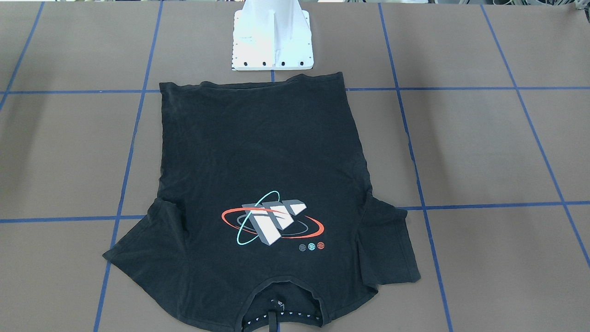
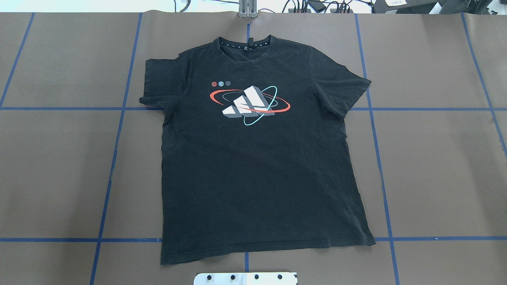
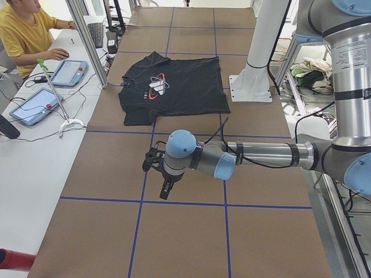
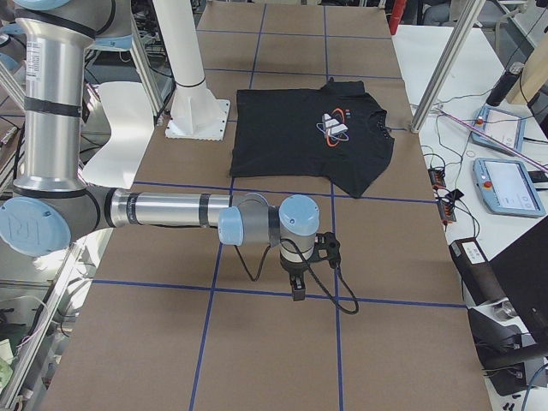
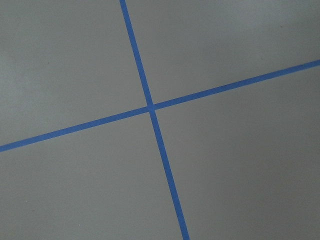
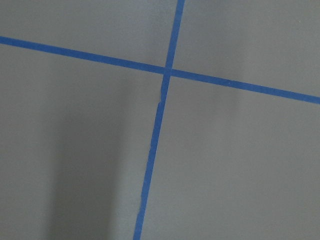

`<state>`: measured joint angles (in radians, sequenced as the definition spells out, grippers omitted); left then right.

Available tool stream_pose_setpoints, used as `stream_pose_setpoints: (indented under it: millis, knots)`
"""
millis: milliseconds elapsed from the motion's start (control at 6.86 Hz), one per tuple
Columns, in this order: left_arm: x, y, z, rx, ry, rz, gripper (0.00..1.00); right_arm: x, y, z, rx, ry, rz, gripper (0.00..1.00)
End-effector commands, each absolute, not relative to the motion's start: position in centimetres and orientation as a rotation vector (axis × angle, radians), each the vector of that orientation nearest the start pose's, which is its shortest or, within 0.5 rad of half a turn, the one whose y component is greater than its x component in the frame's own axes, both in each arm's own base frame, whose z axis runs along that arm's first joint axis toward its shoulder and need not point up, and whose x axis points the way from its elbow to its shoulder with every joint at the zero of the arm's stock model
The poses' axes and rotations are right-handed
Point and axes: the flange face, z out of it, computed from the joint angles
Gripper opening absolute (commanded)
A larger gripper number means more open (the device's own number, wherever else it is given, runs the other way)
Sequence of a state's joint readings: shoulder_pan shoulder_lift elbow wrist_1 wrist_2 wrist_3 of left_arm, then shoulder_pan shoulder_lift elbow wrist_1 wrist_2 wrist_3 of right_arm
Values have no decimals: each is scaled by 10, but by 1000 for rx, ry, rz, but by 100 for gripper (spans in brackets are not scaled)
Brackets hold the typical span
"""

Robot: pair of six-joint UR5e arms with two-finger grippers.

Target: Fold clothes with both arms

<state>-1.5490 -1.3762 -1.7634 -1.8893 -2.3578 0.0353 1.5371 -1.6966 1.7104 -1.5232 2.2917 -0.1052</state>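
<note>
A wide brown table (image 2: pixel 59 166) is marked into large squares by blue tape lines (image 2: pixel 380 158). Beyond its far edge, a person in a yellow top (image 3: pixel 23 29) sits at a white side bench.

2 silver-grey arms reach out low over the table, 1 toward each end. The left arm (image 3: pixel 266 155) holds its forearm level, with the wrist bent so its tool points straight down at the surface. The right arm (image 4: pixel 163 210) mirrors that pose at the other end. Broad bare surface lies between each arm and the shirt.

The black T-shirt (image 2: pixel 257 166) lies flat in the middle of the table, print side up. Both short sleeves are spread out and the collar points away from the robot. Its straight hem lies just in front of the white pedestal base (image 1: pixel 272 41). The orbit-style logo (image 2: pixel 249 103) sits on the chest, in white, grey, red and teal.

The left gripper (image 3: pixel 167 191) hangs above a blue line, well apart from the shirt. The right gripper (image 4: pixel 297 287) does the same. Both appear only in side views, so I cannot tell whether their fingers are apart or together.

Each wrist camera shows only brown surface and 1 tape crossing (image 5: pixel 150 107). The front-facing view shows nearly all of the collar.
</note>
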Motion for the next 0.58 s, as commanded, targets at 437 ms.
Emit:
stream_pose_setpoints:
  millis: [437]
  knots:
    - [-52,-430,603,363,785,204,100,52,-448,631,119,-720,-170,100]
